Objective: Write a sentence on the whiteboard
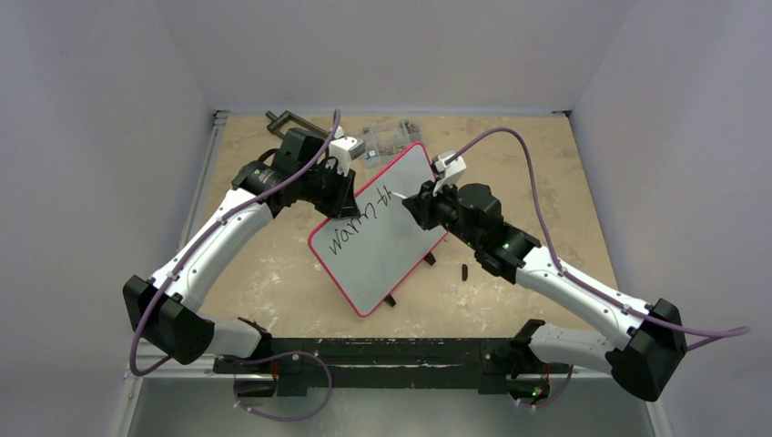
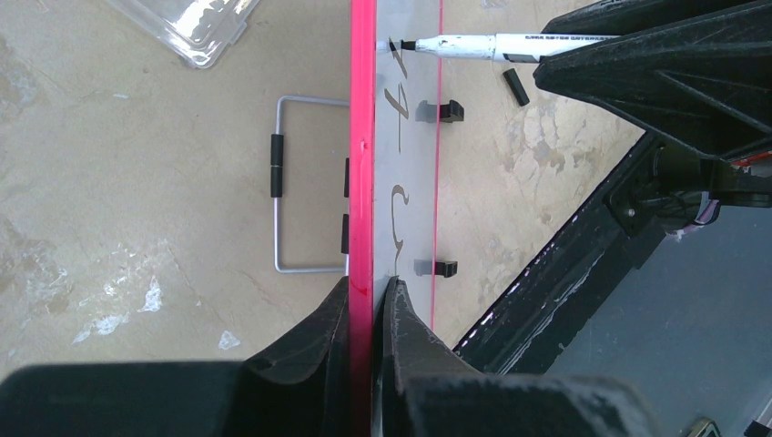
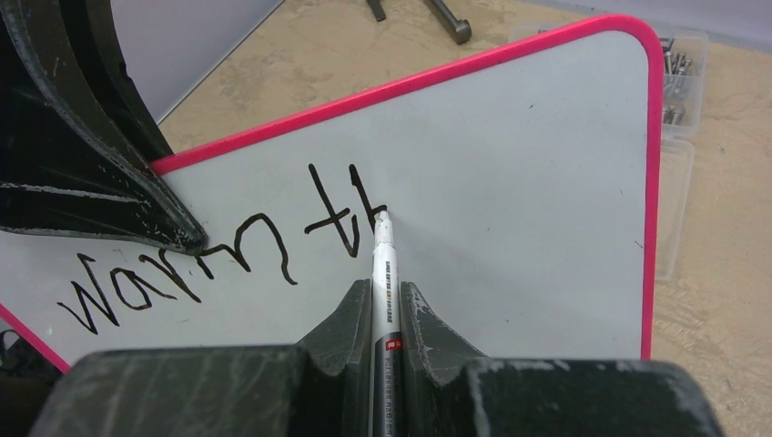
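The whiteboard [image 1: 387, 238], white with a thin red rim, stands tilted at the table's middle. My left gripper [image 1: 344, 196] is shut on its upper-left rim [image 2: 362, 182]; in the left wrist view the gripper [image 2: 369, 296] clamps the red edge. My right gripper [image 1: 421, 202] is shut on a white marker [image 3: 382, 273], whose tip touches the board at the last stroke. The sentence [image 3: 228, 250] reads "warmth" in black letters, with the final letter partly formed. It also shows in the top view [image 1: 357, 223]. The right gripper [image 3: 382, 296] sits at the right end of the writing.
A clear plastic box of small parts [image 1: 387, 137] lies behind the board. A black clamp tool [image 1: 289, 119] lies at the back left. A black marker cap [image 1: 465, 270] lies right of the board. A wire handle [image 2: 291, 182] lies on the table beside the board.
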